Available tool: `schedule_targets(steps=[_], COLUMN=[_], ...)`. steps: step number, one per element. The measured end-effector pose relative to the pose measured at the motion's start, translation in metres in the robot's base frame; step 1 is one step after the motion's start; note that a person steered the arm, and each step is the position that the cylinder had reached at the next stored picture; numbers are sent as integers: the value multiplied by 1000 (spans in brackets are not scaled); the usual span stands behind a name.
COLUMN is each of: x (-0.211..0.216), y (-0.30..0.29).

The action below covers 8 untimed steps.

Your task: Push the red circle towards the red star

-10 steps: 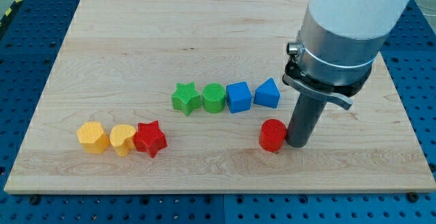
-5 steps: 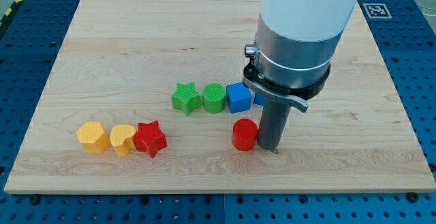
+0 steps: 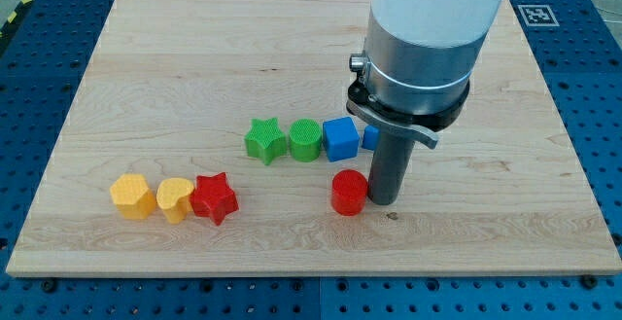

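Observation:
The red circle (image 3: 349, 193) stands on the wooden board, right of centre near the view's bottom. My tip (image 3: 383, 201) rests against its right side. The red star (image 3: 214, 198) lies far to the left of the circle, touching a yellow heart-like block (image 3: 175, 199). The gap between circle and star is wide.
A yellow block (image 3: 132, 195) sits left of the yellow heart. A row of green star (image 3: 264, 140), green round block (image 3: 305, 140), blue cube (image 3: 340, 138) and a mostly hidden blue block (image 3: 370, 137) lies above the circle. The board edge (image 3: 311, 273) runs along the view's bottom.
My tip and the red circle moved left together over the second; in the last half second they barely shifted, the tip lifting slightly toward the view's top.

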<state>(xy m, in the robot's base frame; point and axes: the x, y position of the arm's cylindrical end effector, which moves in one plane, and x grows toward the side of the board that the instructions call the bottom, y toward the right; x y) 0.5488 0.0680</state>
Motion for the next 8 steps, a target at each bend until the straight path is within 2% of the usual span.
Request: schedule_targets(steps=[5, 8], x=[1, 1], y=[-29, -79])
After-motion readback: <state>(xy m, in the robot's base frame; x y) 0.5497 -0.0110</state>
